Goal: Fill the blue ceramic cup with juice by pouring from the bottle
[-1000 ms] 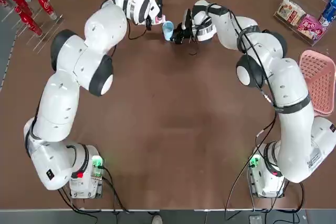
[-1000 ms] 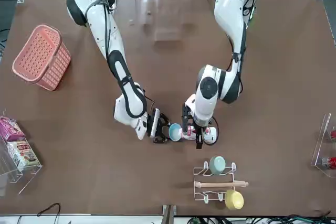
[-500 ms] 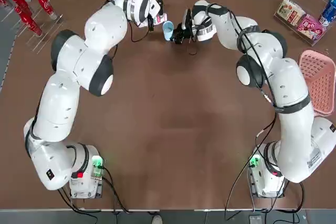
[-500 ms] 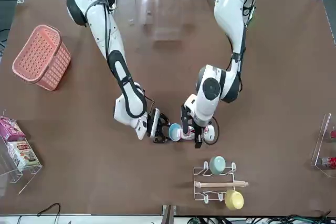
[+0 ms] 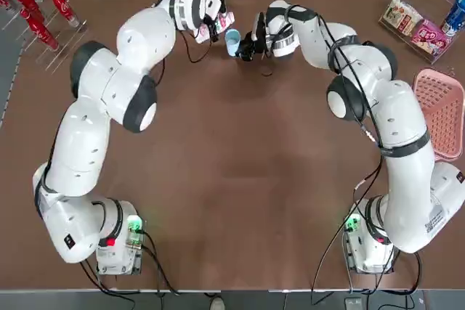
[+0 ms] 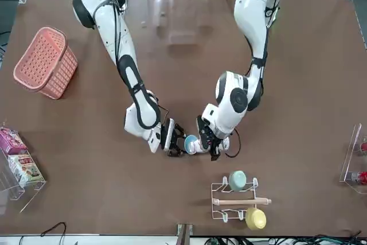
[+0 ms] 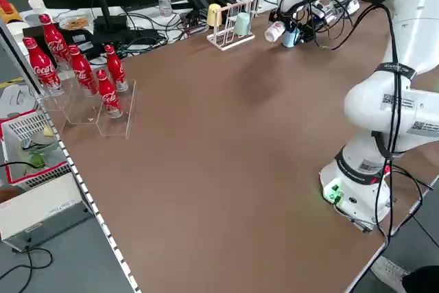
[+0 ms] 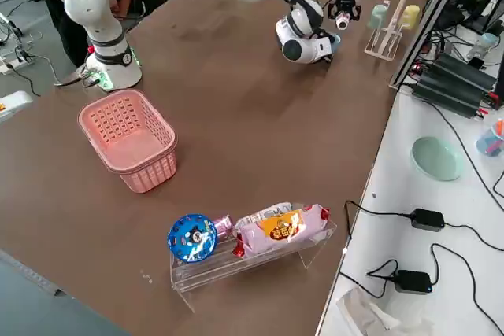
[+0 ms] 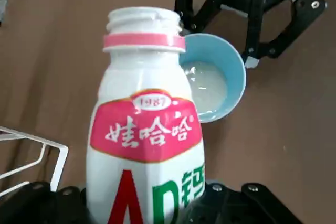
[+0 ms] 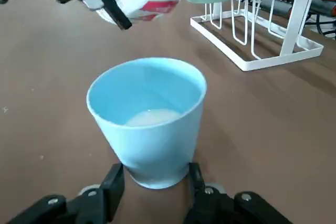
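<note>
The bottle (image 9: pixel 146 145) looked like glossy white plastic, the blue ceramic cup (image 10: pixel 148 120) smooth and glazed, the counter (image 5: pixel 247 179) matt brown, the rack (image 10: pixel 252 40) white-coated wire.

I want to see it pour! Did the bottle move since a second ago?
Yes. In the top view the bottle, held by the left end effector, has swung back from the blue cup, which stayed put.

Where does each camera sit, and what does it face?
Top: overhead, looks down; both arms, bases at bottom.
Front: across the table, faces the robot; the left gripper tilts the bottle.
Left wrist: on the left arm; bottle neck over the blue ceramic cup.
Right wrist: on the right arm; right gripper around the cup.
Both wrist views share the cup.
</note>
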Tool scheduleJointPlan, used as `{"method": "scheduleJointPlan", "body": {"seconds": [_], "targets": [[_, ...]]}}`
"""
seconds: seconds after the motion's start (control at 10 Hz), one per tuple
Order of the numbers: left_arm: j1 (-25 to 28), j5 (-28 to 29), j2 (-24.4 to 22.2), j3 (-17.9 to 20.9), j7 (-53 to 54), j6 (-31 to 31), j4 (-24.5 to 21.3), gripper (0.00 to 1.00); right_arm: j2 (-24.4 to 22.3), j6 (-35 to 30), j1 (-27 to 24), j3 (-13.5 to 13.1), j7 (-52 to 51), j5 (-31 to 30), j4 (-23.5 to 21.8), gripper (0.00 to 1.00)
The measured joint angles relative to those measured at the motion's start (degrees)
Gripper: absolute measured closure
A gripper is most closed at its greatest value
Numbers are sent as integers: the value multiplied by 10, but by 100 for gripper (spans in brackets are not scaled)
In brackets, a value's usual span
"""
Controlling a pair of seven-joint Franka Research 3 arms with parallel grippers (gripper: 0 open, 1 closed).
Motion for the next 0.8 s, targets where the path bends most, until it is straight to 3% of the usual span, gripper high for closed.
{"method": "scheduleJointPlan", "body": {"seconds": [0.2, 0.4, 0.5, 0.7, 0.8], "targets": [[20, -56, -1, 2, 26, 0, 5, 60, 0, 0, 0, 0, 0, 0, 0, 38], [46, -129, -7, 4, 82, -20, 13, 60, 0, 0, 0, 0, 0, 0, 0, 25], [63, -153, -16, 4, 114, -35, 16, 60, 0, 0, 0, 0, 0, 0, 0, 23], [104, -183, -46, 1, 176, -92, 17, 60, 0, 0, 0, 0, 0, 0, 0, 4], [127, -202, -61, -5, 213, -124, 12, 60, 0, 0, 0, 0, 0, 0, 0, 0]]}}
